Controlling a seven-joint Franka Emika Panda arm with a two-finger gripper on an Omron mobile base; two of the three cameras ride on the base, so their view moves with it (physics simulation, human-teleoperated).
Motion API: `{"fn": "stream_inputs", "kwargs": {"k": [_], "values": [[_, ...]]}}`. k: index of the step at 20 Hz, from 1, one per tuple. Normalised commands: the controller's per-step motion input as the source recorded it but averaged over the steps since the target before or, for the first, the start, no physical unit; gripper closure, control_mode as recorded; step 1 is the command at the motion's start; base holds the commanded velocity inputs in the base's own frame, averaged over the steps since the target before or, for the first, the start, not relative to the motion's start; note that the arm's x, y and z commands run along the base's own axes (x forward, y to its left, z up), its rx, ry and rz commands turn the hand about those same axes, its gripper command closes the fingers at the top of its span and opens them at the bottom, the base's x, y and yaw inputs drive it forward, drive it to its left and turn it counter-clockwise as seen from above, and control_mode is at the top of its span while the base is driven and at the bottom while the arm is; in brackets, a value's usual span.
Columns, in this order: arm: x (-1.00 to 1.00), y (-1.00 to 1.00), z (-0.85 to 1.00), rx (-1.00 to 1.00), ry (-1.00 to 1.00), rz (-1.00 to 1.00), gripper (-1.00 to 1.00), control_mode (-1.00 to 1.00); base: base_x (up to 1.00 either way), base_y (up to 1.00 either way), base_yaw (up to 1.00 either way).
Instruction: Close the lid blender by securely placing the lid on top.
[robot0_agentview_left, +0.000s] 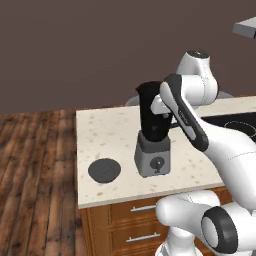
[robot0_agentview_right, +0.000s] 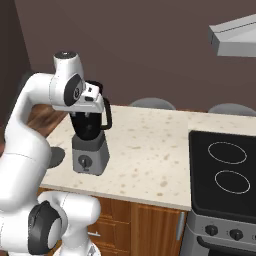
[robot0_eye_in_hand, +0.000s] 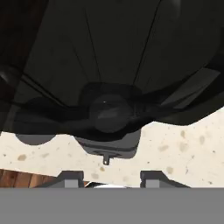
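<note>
The blender stands near the counter's front edge, a black tapered jar on a grey boxy base with a front knob. The jar's top has no cover on it. The lid, a flat dark grey disc, lies on the counter to the blender's left, a hand's width from it. My gripper hangs right above the jar mouth, open with nothing between its fingertips. The hand view looks down into the dark jar, with the base and an edge of the lid below.
The speckled counter ends at a left edge over wood floor. A black cooktop with burner rings sits to the right under a grey hood. Chair backs rise behind the counter. Drawers sit below.
</note>
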Motion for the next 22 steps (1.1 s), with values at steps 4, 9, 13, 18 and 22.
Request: {"fn": "stream_inputs", "kwargs": {"k": [4, 9, 13, 18, 22], "values": [[-0.56, 0.21, -0.09, 0.0, 0.0, 0.02, -1.0, -1.0, 0.0, 0.0, 0.0], [-0.95, 0.99, -0.12, -0.11, 0.0, -0.01, -1.0, -1.0, 0.0, 0.0, 0.0], [-0.68, 1.0, -0.07, -0.14, 0.01, -0.05, -1.0, -1.0, 0.0, 0.0, 0.0], [-0.16, 1.0, -0.12, -0.13, 0.07, -0.02, -1.0, -1.0, 0.0, 0.0, 0.0], [0.15, 0.91, -0.26, -0.01, 0.05, 0.0, -1.0, -1.0, 0.0, 0.0, 0.0]]}}
